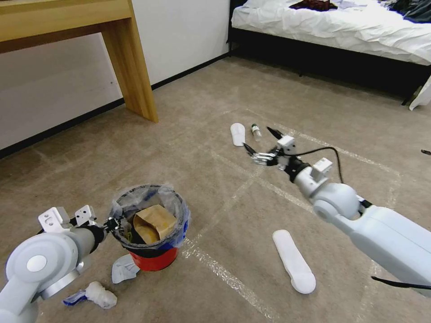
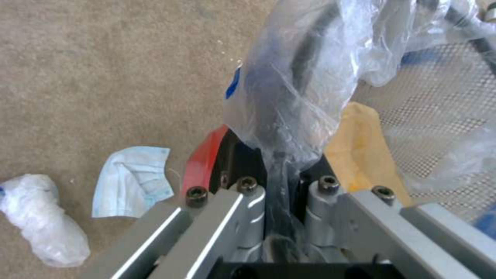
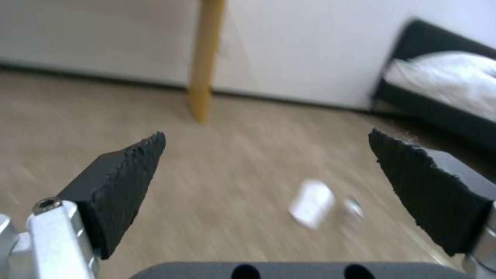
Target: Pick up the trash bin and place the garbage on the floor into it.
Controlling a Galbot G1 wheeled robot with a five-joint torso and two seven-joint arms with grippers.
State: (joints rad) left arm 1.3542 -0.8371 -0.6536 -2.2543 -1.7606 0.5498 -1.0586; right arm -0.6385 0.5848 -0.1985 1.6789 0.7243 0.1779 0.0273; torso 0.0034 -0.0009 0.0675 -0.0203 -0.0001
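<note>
Left gripper (image 1: pixel 109 224): closed on the bin's rim and its plastic liner at the robot's side of the bin; in the left wrist view (image 2: pixel 274 182) the fingers are seen pinched together over the bunched liner.
Bin (image 1: pixel 155 260): red, upright, low on the left of the carpet, held at the rim; whether its base touches the floor cannot be told.
Bin contents: a brown paper bag (image 1: pixel 155 222) is seen leaning inside the liner (image 1: pixel 175 202); something dark lies beneath it.
Left arm: bent low at the robot's left, wrist levelled at the rim.
Right gripper (image 1: pixel 261 142): spread wide and empty; both black pads (image 3: pixel 124 170) are seen well apart in the right wrist view.
Right arm: stretched forward over the floor (image 1: pixel 215 148), its gripper raised just short of the far slipper and bottle.
Far litter: a white slipper (image 1: pixel 237 133) and a clear bottle (image 1: pixel 256 131) lie side by side ahead of the right gripper.
Near litter: a second slipper (image 1: pixel 294 261) lies under the right forearm's side; a face mask (image 1: pixel 123 268) lies against the bin's base; a crumpled white wad (image 1: pixel 99 294) lies nearer the robot.
Surroundings: a wooden table leg (image 1: pixel 132 67) stands by the wall; a bed (image 1: pixel 332 27) is at the far end.
</note>
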